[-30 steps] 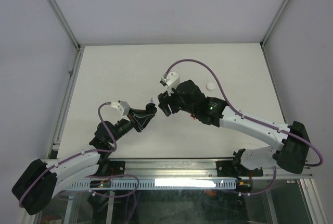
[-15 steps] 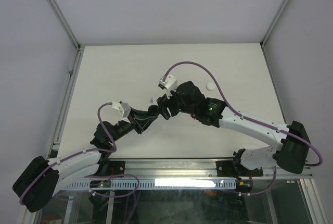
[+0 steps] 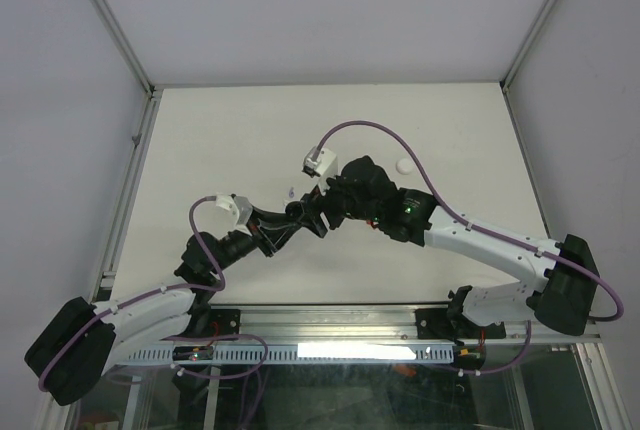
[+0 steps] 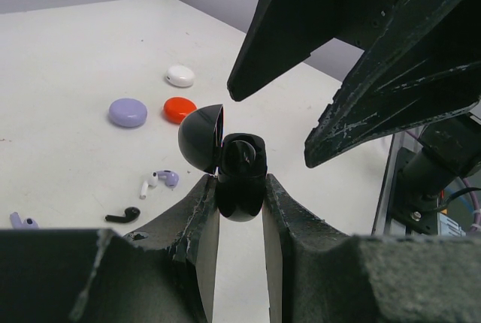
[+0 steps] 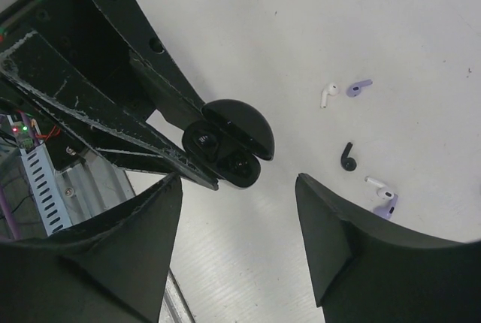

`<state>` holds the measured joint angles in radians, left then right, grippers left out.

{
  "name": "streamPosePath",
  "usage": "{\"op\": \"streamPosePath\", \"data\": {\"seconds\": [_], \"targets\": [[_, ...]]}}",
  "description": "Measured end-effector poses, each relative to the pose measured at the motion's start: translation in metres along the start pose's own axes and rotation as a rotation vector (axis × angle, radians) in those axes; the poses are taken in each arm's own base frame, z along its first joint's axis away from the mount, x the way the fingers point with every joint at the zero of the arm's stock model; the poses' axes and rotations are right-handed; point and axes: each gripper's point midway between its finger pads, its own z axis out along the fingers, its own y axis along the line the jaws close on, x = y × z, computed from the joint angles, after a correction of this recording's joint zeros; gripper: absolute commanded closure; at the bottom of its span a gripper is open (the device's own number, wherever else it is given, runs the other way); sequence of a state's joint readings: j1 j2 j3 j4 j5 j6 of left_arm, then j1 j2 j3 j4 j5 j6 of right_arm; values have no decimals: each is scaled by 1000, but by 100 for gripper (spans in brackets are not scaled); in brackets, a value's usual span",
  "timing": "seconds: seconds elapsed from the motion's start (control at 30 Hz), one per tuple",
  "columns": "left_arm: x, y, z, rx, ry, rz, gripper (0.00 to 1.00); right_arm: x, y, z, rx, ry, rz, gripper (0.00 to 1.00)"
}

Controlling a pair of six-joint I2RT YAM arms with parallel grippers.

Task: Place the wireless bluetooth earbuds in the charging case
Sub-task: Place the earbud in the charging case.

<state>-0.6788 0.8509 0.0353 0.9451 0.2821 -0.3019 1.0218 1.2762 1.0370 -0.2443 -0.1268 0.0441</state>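
Observation:
My left gripper (image 4: 239,188) is shut on a black charging case (image 4: 240,169) and holds it above the table with its lid (image 4: 201,139) open. The case also shows in the right wrist view (image 5: 229,150), its two dark wells facing the camera. My right gripper (image 5: 239,180) is open and empty, with its fingers (image 4: 301,30) spread just above and around the case. In the top view the two grippers (image 3: 308,212) meet at mid-table. A black earbud (image 4: 122,215), a white one (image 4: 147,185) and a lavender one (image 4: 167,179) lie loose on the table.
A lavender round case (image 4: 128,112), a red one (image 4: 179,109) and a white one (image 4: 180,76) sit farther back. Another lavender earbud (image 4: 22,222) lies at the left edge. The loose earbuds also show in the right wrist view, among them the black one (image 5: 347,156).
My right gripper has moved left and my left gripper slightly right, closing the gap between them. The open right fingers now sit over the held case.

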Motion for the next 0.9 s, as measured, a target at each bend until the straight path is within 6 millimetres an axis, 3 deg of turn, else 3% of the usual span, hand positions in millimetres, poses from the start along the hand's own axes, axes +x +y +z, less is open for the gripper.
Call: {"op": "streamPosePath", "data": {"seconds": [0.2,0.33,0.67,0.9], "targets": [[-4,7,-1,-45,-16,-1,100,-1,-14,0,81,-7,8,35],[1,27,-6,-165,5,-17,100,5,-29,8,156,16,21,37],[21,66,-27,-417,69,-78,100,79,-79,70,331,265,71,52],[24,74,-34,-477,80,-83,100,98,-100,102,369,330,104,61]]}}
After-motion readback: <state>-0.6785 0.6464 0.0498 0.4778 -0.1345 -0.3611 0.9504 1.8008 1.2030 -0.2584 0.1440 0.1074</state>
